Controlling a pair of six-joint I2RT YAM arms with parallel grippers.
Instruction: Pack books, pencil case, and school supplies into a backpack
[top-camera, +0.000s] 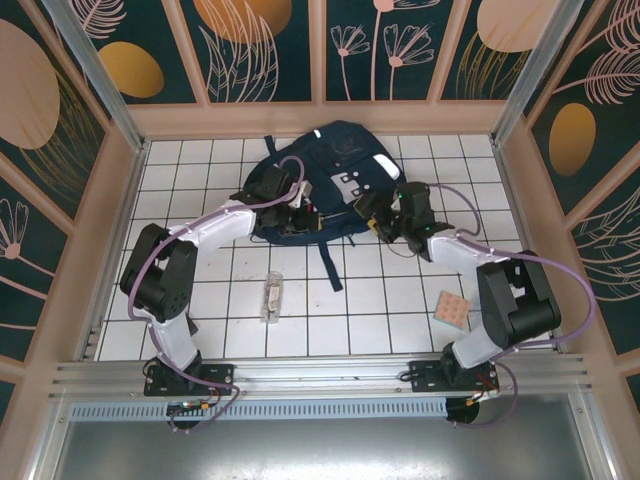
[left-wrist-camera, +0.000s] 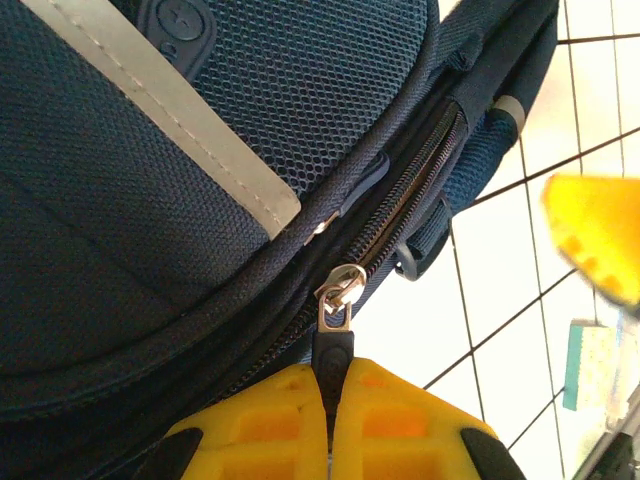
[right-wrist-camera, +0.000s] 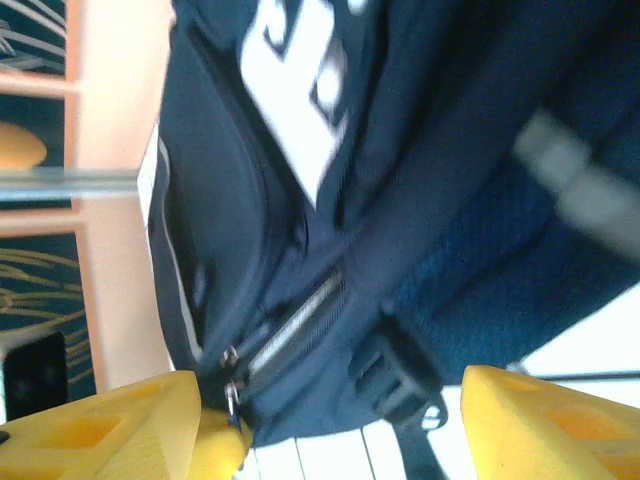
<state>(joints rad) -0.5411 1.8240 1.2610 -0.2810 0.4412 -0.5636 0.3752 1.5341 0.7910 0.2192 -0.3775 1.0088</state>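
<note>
Nothing legible: the patch markings on the backpack (top-camera: 312, 165) are too blurred.

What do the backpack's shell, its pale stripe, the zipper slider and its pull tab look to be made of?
Backpack shell: matte navy woven synthetic, fine mesh-like weave visible.
Stripe: smooth grey tape, no weave showing, probably reflective.
Zipper slider: likely metal, shiny silver glints.
Pull tab: dark, matte, perhaps rubber or plastic, pinched in the left pincer.
</note>
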